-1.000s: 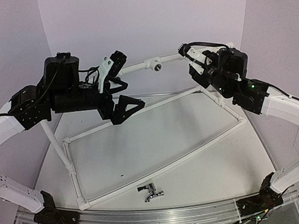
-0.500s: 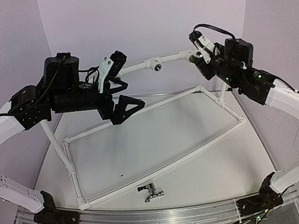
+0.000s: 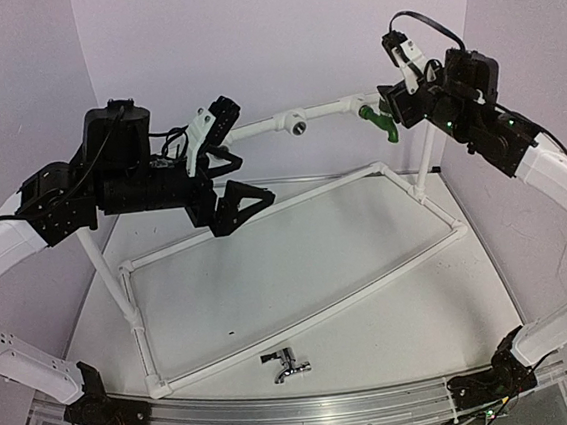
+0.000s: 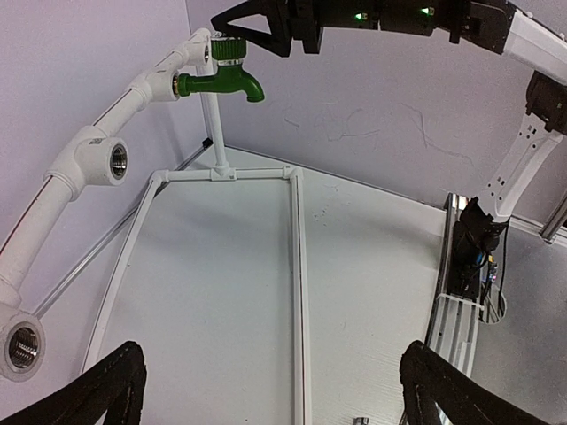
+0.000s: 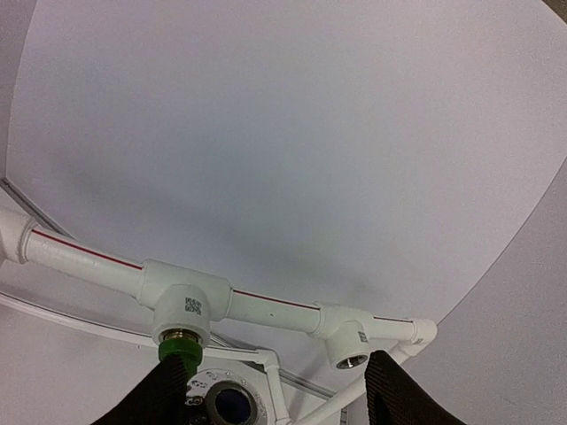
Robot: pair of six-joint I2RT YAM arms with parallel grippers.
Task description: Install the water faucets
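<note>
1. pale lilac walls [image 3: 276,32] close in the white table [image 3: 394,312] on three sides. its curved near edge carries a metal rail [image 3: 303,412] where both arms are bolted.
2. a white pipe frame [image 3: 314,315] lies flat on the table as a slanted rectangle. uprights at the middle of its short sides hold a raised pipe [image 3: 255,128] along the rear wall. the left arm hangs over the frame's left back part, and the right arm is high in the right back corner, near the wall.
3. the raised pipe has round sockets [image 4: 115,159] facing into the room. the one toward the right holds the green faucet [image 3: 385,120], screwed in with its spout bent downward. the socket beside it toward the middle shows a dark threaded hole.
4. the chrome faucet [image 3: 286,364] lies on the table just outside the frame's near pipe, by the front edge, well apart from both pincers.
5. the left pincer [image 3: 236,159] is spread as wide as it goes and holds nothing. from its wrist camera table, a pipe of the frame and the edge of the chrome faucet show between its fingertips.
6. the right pincer [image 3: 399,106] sits right at the green faucet's top, parted, with the tap by one finger, not between the two. it isn't clamped on it. i can't tell whether one finger brushes the green body.
</note>
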